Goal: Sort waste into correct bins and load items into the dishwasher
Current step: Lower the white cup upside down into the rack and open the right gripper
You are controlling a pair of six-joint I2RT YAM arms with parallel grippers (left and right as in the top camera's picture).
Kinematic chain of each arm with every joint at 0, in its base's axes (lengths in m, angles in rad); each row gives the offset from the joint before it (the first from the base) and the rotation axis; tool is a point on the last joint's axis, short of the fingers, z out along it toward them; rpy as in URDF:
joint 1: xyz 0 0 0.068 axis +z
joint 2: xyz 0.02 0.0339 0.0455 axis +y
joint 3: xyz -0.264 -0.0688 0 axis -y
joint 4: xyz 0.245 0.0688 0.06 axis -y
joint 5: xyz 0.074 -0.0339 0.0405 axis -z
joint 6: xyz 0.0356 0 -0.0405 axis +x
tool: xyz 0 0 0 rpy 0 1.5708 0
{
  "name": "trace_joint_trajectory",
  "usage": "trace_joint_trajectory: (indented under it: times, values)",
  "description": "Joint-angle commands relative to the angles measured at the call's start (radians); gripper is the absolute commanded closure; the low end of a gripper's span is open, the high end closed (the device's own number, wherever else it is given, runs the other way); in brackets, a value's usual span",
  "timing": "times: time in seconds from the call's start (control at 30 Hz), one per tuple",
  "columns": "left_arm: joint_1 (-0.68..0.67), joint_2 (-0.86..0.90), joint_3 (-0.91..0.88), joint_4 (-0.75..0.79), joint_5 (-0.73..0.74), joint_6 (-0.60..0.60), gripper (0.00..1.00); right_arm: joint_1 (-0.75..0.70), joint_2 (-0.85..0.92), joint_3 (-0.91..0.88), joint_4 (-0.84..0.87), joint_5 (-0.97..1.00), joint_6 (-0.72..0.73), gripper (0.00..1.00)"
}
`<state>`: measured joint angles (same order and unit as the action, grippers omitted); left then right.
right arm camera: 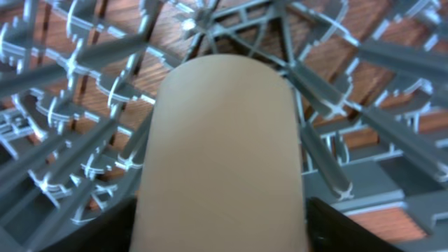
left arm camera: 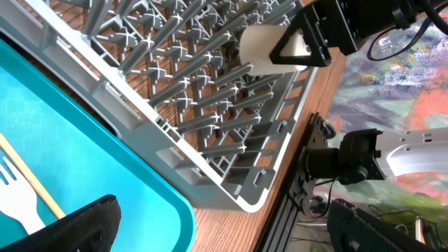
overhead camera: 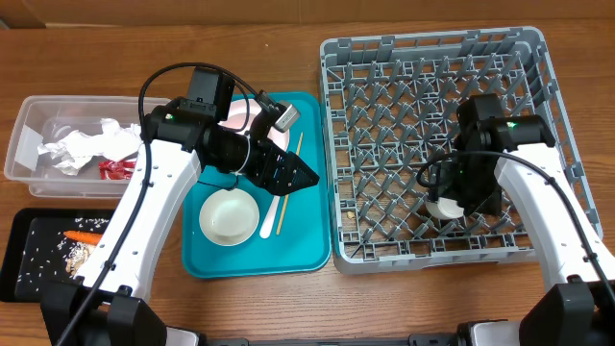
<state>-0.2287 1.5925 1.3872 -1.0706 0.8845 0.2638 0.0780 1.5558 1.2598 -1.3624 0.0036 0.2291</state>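
Observation:
My right gripper (overhead camera: 450, 205) reaches down into the grey dishwasher rack (overhead camera: 332, 144). The small white cup (right arm camera: 224, 154) lies between its fingers, and a thin gap shows at one finger, so the jaws are open. In the left wrist view the cup (left arm camera: 264, 47) rests among the pegs. My left gripper (overhead camera: 293, 176) hovers open and empty over the right side of the teal tray (overhead camera: 298, 255). On that tray are a white bowl (overhead camera: 229, 216), a white fork (overhead camera: 271, 216), a chopstick (overhead camera: 288, 187) and a pink plate (overhead camera: 240, 115), which my arm partly hides.
At the left, a clear tub (overhead camera: 29, 144) holds crumpled napkins (overhead camera: 82, 144) and a red wrapper (overhead camera: 117, 168). Below it, a black tray (overhead camera: 29, 250) holds a carrot (overhead camera: 85, 235) and rice grains. The rack's upright pegs crowd round the cup.

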Motion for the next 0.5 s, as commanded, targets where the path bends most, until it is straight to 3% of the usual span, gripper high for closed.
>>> trace_joint_trajectory:
  times: [0.0,0.2,0.37,0.47]
  values:
    - [-0.002,-0.003,-0.006,-0.002,-0.002,-0.003,0.04,-0.008,-0.003,-0.005,0.003,-0.005,0.007,0.1]
    - [-0.002,-0.003,-0.006,-0.002,-0.002,-0.003,0.04,-0.008,-0.003,0.006,0.006,-0.004,0.006,0.05]
    - [0.001,-0.003,-0.005,-0.004,-0.007,-0.038,0.05,-0.008,-0.003,0.157,-0.085,-0.005,0.006,0.0]
    - [0.001,-0.017,0.015,-0.026,-0.129,-0.124,0.08,-0.008,-0.005,0.232,-0.137,-0.008,0.007,0.0]
